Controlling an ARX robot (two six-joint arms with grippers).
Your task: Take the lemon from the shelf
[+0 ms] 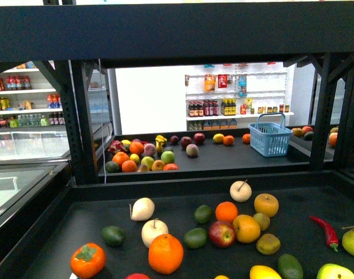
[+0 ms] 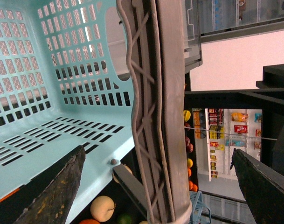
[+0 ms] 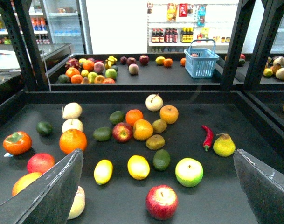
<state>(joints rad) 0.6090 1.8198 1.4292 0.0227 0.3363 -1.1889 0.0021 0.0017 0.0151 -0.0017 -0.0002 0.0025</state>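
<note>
The right gripper [image 3: 156,155] hangs above the near part of the table [image 3: 211,205] with its two fingers spread wide and nothing between them. Judging from the task, this open span is there so the fingers can straddle a small fruit on the way down.

The left gripper [image 2: 158,151] is also spread; the grey handle [image 2: 155,93] of a light blue basket [image 2: 48,70] runs between its fingers, and neither finger visibly touches it. The basket seems to be carried close on that arm so that picked fruit has somewhere to go, but how it is hooked on cannot be made out.

The lemon [image 3: 103,171] lies on the black table of the shelf [image 1: 78,133], near the front edge. It is just beside a rounder yellow fruit [image 3: 138,166] without touching it, and a dark green fruit [image 3: 161,159] sits beyond that one. In the front view only a sliver of the lemon shows at the bottom edge.

It is small and bright yellow, a long oval narrowing at both ends; its skin is smooth with a slight shine, and it is clearly smaller than the orange [image 3: 72,140] further back. It rests on its side with bare table all round it, so it looks free to be taken. A grip across its narrow middle would probably hold best, since the tapered ends could slip.
</note>
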